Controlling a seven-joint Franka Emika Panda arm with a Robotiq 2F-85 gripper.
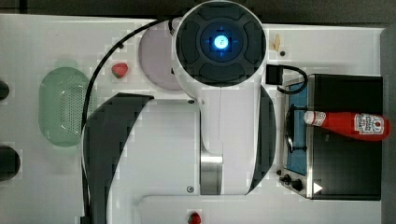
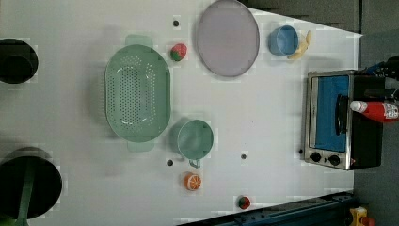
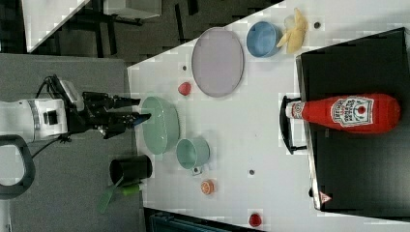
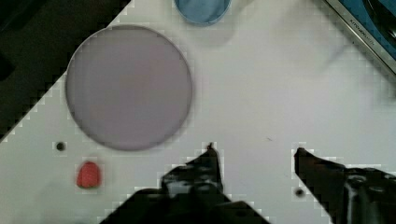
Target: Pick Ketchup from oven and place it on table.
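Ketchup [image 3: 345, 113] lies on its side on top of the oven [image 3: 355, 159], cap over the door handle, while the hand [image 4: 254, 151] hangs spread and empty well away above the tabletop [image 4: 261, 93]; a glancing grasp could roll the bottle off.

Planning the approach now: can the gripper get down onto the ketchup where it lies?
Probably yes. The ketchup lies on its side on the oven roof, nothing over or beside it. The gripper is open, empty and well away above the table.
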